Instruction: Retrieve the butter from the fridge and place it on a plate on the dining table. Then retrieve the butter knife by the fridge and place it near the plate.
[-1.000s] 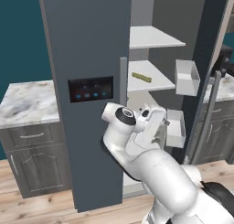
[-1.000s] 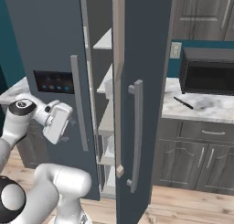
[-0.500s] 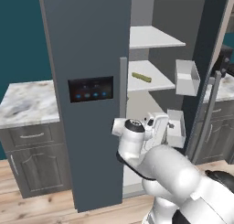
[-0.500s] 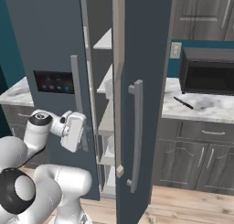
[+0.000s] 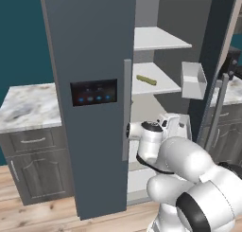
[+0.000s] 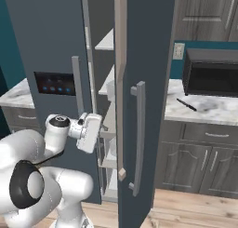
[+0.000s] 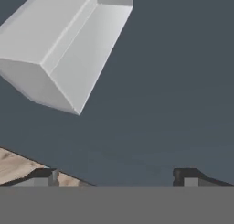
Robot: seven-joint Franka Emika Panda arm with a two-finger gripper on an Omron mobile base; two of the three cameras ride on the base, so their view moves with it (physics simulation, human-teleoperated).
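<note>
Lowered since the earlier frame, the gripper (image 7: 116,177), fingers apart and empty, faces the open fridge (image 5: 94,51). Butter (image 5: 146,79) lies on a middle shelf; retrieval calls for raising and reaching in.

Even, flat rendered light — soft shadows, no glare — with slightly soft, low-resolution edges throughout.

The fridge (image 5: 90,46) is slate grey, its black panel (image 5: 93,92) dotted with blue lights. The butter (image 5: 146,79) is pale yellow-olive on a white shelf (image 5: 156,85). The counter (image 6: 204,108) is white-grey marble under a nearly black butter knife (image 6: 187,104).
</note>
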